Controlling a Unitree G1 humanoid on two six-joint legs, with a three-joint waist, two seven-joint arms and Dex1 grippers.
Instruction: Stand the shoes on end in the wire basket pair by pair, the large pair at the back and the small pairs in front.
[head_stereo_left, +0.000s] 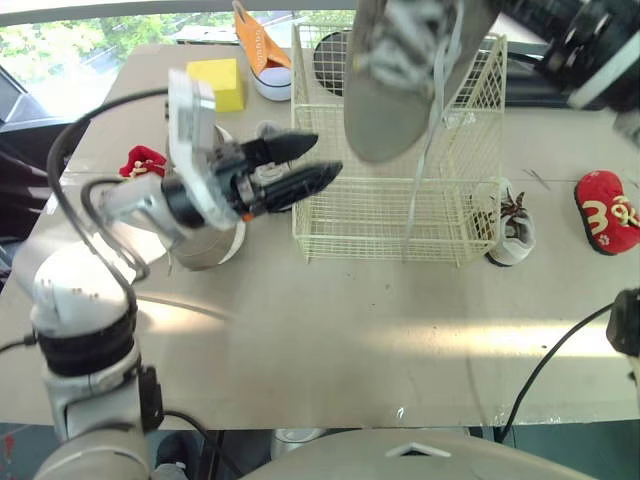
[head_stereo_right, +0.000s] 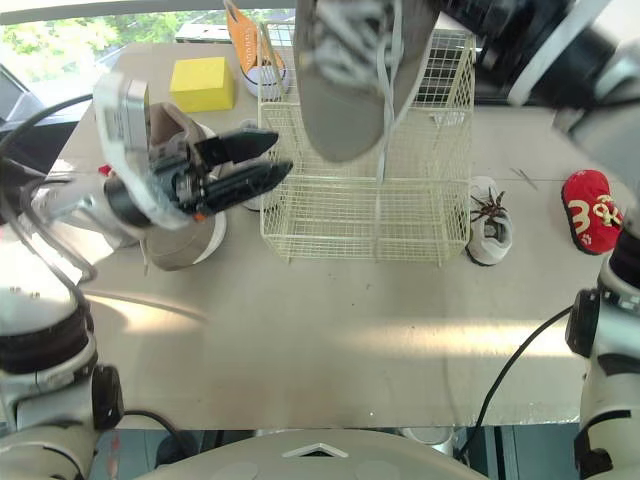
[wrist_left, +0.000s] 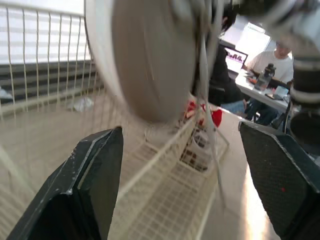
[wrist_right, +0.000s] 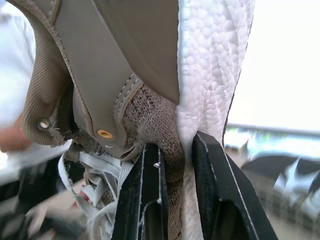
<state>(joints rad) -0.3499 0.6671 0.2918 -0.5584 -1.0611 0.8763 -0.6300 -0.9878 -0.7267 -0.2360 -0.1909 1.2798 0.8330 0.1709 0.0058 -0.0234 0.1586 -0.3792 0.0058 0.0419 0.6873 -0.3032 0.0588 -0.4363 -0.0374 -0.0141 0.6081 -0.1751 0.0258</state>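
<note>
Its heel cut off from sight, the large grey shoe (head_stereo_left: 400, 80) hangs toe-down over the wire basket (head_stereo_left: 380, 220), clamped in the right gripper (wrist_right: 177, 150). The left gripper (head_stereo_left: 326, 156) gapes empty at the basket's left, half-hiding another grey shoe (head_stereo_left: 215, 245). A small white shoe (head_stereo_left: 510, 230) sits just right of the basket.

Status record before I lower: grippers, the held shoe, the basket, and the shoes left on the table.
right gripper: jaws shut on large grey sneaker, toe down, held over wire basket
left gripper: jaws open, by basket's left side
on table: second grey sneaker left of basket; small white shoe against its right side; red shoe far right; orange shoe behind
</note>
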